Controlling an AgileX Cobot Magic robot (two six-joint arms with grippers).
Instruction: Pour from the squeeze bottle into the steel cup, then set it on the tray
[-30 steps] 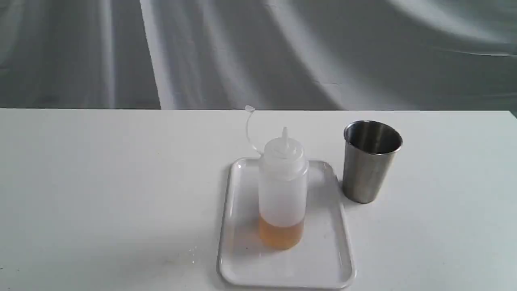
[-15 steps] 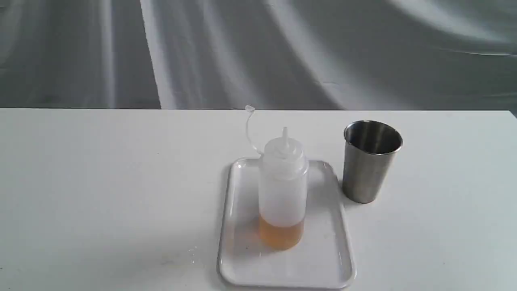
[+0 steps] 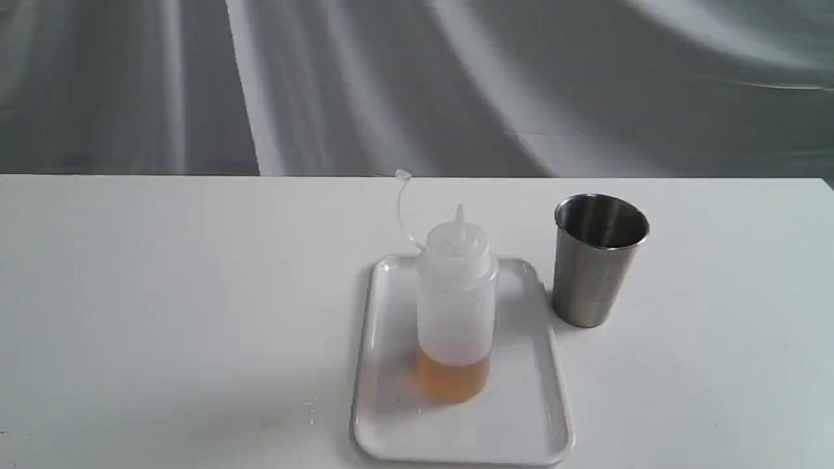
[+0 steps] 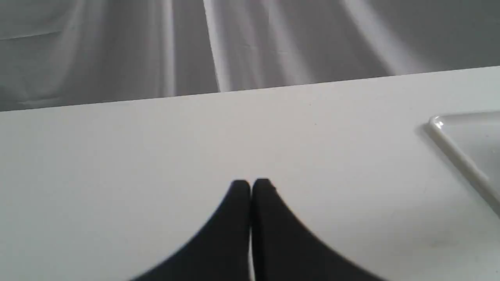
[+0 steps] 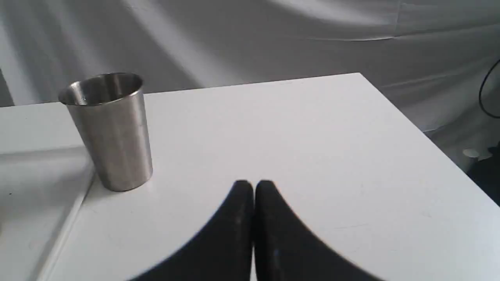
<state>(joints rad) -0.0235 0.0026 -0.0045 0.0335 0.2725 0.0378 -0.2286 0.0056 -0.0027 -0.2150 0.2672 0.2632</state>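
the white table (image 3: 163,293) fills the lower two thirds of the exterior view, with grey cloth (image 3: 417,85) hanging behind it. the tray (image 3: 528,430) lies flat at the lower centre of the frame, its near edge close to the bottom border. the bottle (image 3: 456,306) stands upright on the tray, amber liquid pooled in its base, nozzle up, its thin strap (image 3: 402,208) curling up toward the upper left. the cup (image 3: 596,267) stands upright on the table just right of the tray's far right corner, near it but apart, mouth open.

neither gripper shows in the exterior view. in the left wrist view the left gripper (image 4: 250,185) has its black fingers pressed together on nothing, over bare table; only a corner of the tray (image 4: 461,156) shows, well apart from it. in the right wrist view the right gripper (image 5: 253,186) is likewise closed and empty, with the cup (image 5: 111,132) standing off to one side, clear of the fingertips.
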